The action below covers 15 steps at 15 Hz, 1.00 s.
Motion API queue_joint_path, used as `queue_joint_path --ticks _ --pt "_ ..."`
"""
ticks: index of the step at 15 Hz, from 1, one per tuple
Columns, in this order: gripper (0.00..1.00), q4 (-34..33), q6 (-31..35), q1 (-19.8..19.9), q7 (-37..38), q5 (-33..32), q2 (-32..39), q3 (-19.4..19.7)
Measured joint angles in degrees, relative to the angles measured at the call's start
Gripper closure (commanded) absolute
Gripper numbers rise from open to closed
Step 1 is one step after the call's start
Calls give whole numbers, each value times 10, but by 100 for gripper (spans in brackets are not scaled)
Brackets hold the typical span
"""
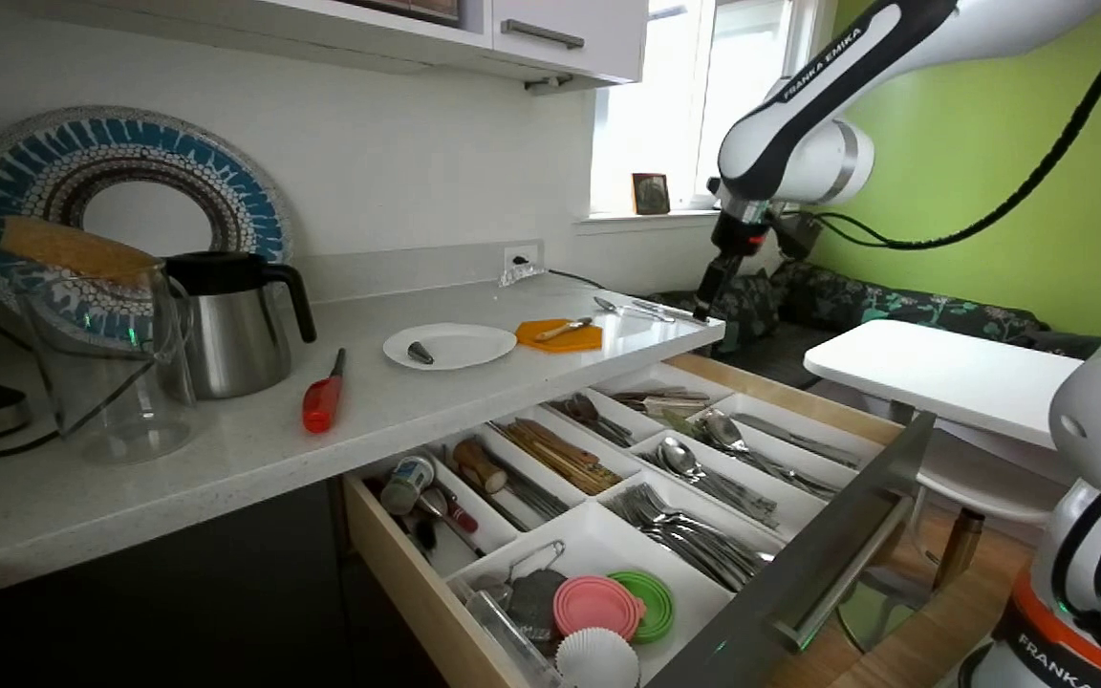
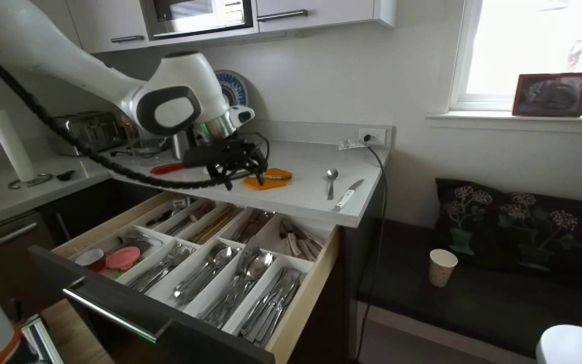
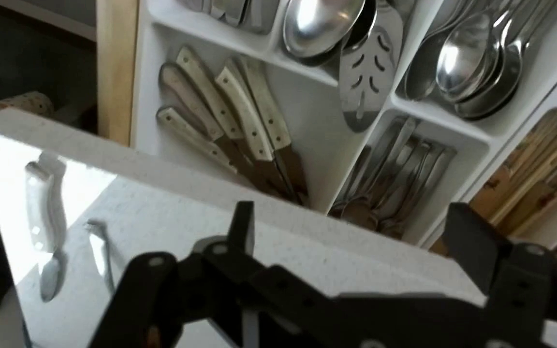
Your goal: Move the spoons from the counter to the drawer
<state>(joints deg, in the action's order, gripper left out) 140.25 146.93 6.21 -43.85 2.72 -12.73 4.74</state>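
Observation:
One silver spoon lies on the white counter near its end. It also shows in an exterior view, and its handle shows in the wrist view, with the bowl hidden behind the gripper. The wooden drawer with a grey front stands open below the counter edge. Several silver spoons lie in one divider compartment, also seen in the wrist view. My gripper is open with nothing between its fingers, above the counter's front edge. It shows in an exterior view too.
A white-handled knife lies beside the spoon. An orange hexagonal mat holds a small utensil. A white plate, a red-handled utensil and a steel jug stand further along. Upper cabinets hang above.

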Motion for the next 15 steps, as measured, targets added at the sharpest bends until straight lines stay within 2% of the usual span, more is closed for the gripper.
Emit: queue_joint_path --ticks 4,9,11,15 --pt "0 -155 -105 -10 -17 3 29 23" --pt "0 -307 -126 -3 -81 53 162 48" --pt "0 -335 -126 0 -86 59 198 50" --pt "0 -348 -129 0 -86 60 205 50"
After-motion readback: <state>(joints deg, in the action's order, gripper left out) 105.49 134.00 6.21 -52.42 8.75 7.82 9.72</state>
